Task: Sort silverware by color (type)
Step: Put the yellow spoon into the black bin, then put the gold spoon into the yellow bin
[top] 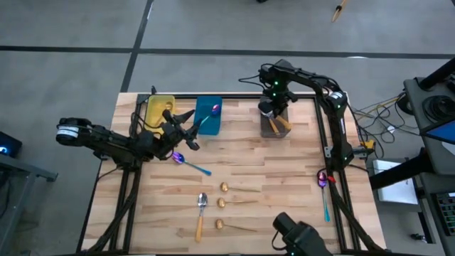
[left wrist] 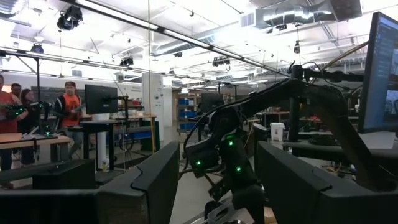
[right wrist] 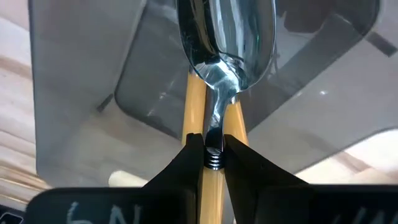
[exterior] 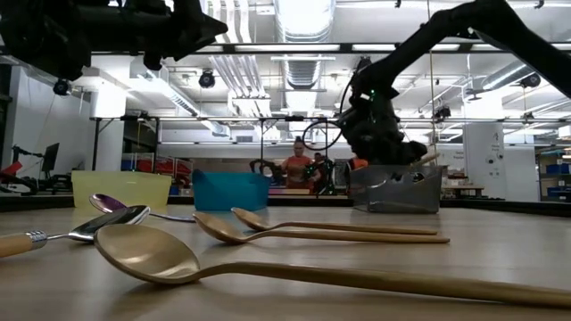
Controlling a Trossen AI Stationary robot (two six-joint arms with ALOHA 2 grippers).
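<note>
My right gripper hangs over the grey bin at the table's far side, shut on a silver spoon with an orange handle. My left gripper is open and empty. It hovers near the blue bin and above a purple spoon with a teal handle. On the wood lie three gold spoons and a silver orange-handled spoon. Another purple spoon lies by the right edge. My right gripper pinches the silver spoon by its thin neck, at the ribbed collar just behind the bowl, between its two fingertips. The fingers come from above, pointing down into the grey bin. The bowl points toward the table's far side.
The yellow bin holds a gold spoon, the blue bin a purple one. Orange handles lie in the grey bin beneath the held spoon. The three bins stand in a row along the far edge. People stand in the room beyond.
</note>
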